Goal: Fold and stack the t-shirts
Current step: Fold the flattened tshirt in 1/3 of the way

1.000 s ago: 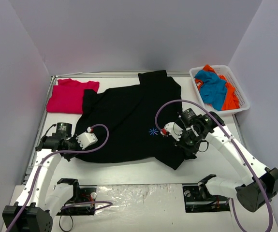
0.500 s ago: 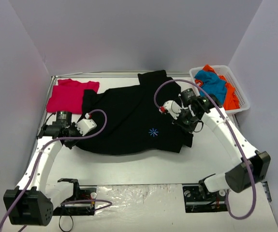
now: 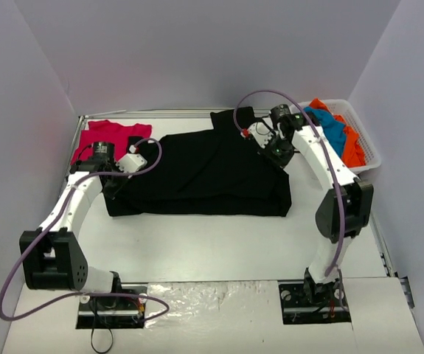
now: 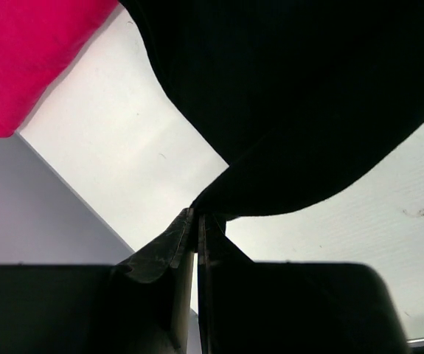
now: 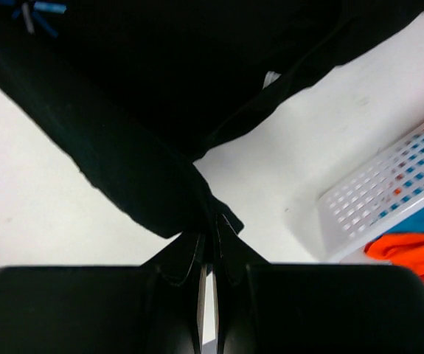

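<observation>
black tee (image 3: 204,177): sprawled across the middle of the table (image 3: 212,236), looks doubled over into a wide band. The left end is just beside the red tee (image 3: 101,136) and the right end is near the basket (image 5: 374,199).
left pincer (image 4: 197,217): clamped shut on a thin pinch of the black tee's edge. Cloth hangs off the tips in a droopy curve, w/ bare table under it.
right pincer (image 5: 208,236): also closed tight on a fold of black fabric, w/ the basket wall just off to the side. Little blue star mark (image 5: 38,18) peeks in the top corner of that cam.
how it'll handle, imo: light, totally floppy, zero stiffness. It sags between the two grips and drapes wherever gravity puts it. Not fragile, and prob not slippery since knit cotton bites ok in the fingers, but a pinch this thin can creep out if I yank.
where I'd hold: hem or shoulder corners, one per arm, spread wide so the edge stays taut. Grabbing mid-panel just bunches it.
layers: can't tell from either wrist cam if each pinch has one layer or two.
red tee: flat at the far left corner. Looks like the stack spot to me.
basket: far right, w/ a blue tee (image 3: 333,122) and an orange tee (image 3: 352,144) heaped in it, not folded yet.
watch out: a sleeve pokes out at the far edge of the black tee, so it could fold in crooked.
</observation>
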Motion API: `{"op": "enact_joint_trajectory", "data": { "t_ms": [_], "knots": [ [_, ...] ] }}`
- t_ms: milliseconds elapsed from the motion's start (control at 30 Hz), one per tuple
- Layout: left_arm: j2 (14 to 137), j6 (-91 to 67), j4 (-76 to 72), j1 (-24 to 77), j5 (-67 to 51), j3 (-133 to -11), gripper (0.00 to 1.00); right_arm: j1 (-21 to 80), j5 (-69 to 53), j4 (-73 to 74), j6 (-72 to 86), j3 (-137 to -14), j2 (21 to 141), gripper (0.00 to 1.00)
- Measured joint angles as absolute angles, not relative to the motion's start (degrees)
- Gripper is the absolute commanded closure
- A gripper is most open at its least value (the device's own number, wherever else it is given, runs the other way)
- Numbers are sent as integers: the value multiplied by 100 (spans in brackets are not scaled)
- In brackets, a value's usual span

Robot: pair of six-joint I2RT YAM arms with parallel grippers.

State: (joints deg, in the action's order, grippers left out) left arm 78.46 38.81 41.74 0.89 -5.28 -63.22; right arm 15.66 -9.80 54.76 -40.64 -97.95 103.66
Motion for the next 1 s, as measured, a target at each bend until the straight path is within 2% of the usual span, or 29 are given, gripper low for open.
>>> {"op": "enact_joint_trajectory", "data": {
  "t_ms": [333,400,467,533,633,767,867,1000],
  "knots": [
    [8648,3905,3990,89,-416,-6676,97,1540,-980,5384,-4080,-11607,12213,100],
    [8794,3907,3911,89,-360,-6744,91,1540,-958,5380,-4077,-11876,12540,100],
    [8967,3920,3859,89,-309,-6838,85,1540,-926,5365,-4062,-12081,12825,80],
    [9159,3940,3830,89,-274,-6969,72,1540,-864,5347,-4023,-12208,13072,50],
    [9395,3900,3728,89,-239,-7116,63,1527,-742,5282,-4021,-12276,13327,33],
    [9513,3837,3588,89,-169,-7157,58,1481,-578,5175,-3889,-12276,13463,25],
    [9513,3793,3575,89,-82,-7157,57,1424,-528,4969,-3791,-12084,13356,22],
    [9284,3793,3540,89,-36,-7004,57,1380,-537,4786,-3675,-11233,12774,21]
  ]
}}
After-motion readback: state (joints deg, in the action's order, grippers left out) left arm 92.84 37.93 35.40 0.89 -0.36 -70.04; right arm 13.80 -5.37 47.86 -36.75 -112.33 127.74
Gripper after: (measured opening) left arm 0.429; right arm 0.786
